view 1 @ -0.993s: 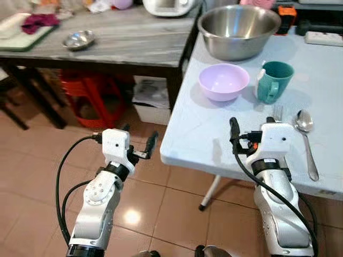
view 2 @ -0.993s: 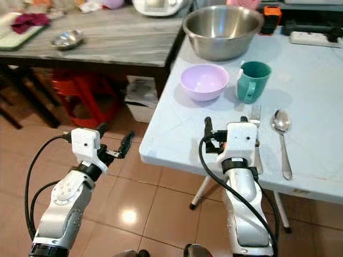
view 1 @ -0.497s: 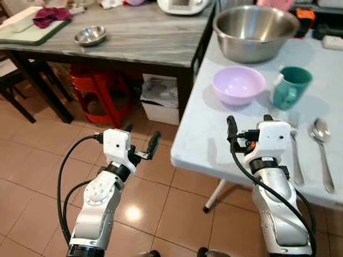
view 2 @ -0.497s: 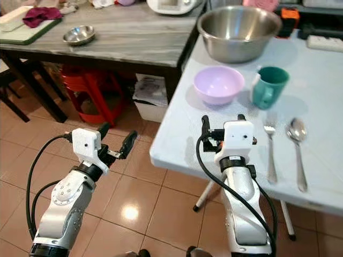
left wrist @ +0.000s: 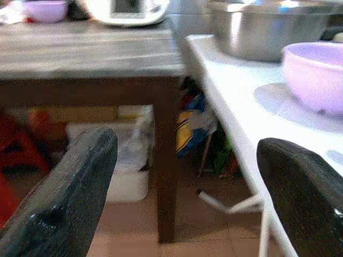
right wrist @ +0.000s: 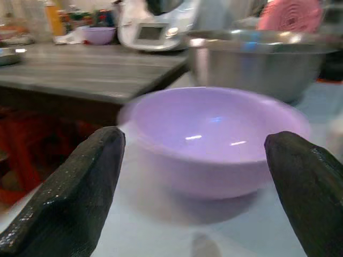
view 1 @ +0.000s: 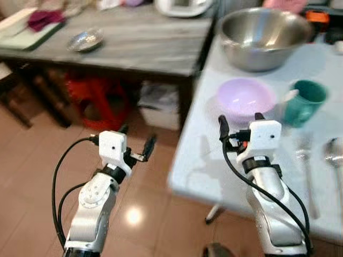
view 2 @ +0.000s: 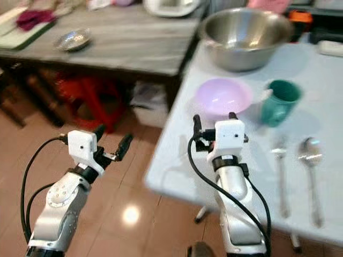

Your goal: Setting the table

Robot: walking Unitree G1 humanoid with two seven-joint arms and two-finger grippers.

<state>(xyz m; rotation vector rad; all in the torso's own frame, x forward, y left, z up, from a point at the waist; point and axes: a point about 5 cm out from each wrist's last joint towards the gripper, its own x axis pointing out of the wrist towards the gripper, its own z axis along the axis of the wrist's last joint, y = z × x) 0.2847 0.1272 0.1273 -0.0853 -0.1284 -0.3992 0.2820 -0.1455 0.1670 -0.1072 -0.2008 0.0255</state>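
Lilac bowl (view 1: 245, 98) on white table (view 1: 214, 160), toward its left edge, upright, just in front of big steel mixing bowl (view 1: 265, 31). Teal mug (view 1: 304, 100) just right of lilac bowl, apart from it. Fork (view 2: 281, 176) and spoon (view 2: 311, 171) lying side by side nearer the front edge, right of the right arm, not touching.

Right gripper (right wrist: 195, 176) over the table's near-left part, aimed straight at lilac bowl, close but not touching. Fingers (right wrist: 80, 187) spread wide, holding nothing; bowl framed between them in right wrist view.

Left gripper (view 1: 136, 144) over tiled floor (view 1: 32, 176), left of table edge, well apart from any tableware. Jaws wide, holding nothing.

Grey wooden table (view 1: 123, 37) behind and left, butting against white table. On it: small steel dish (view 1: 84, 39), green board (view 1: 27, 32) with dark red cloth (view 1: 45, 19), white appliance (view 1: 182, 5) at the back. Red stool (view 1: 94, 99) and white box (view 1: 158, 104) underneath. Head views somewhat blurred.
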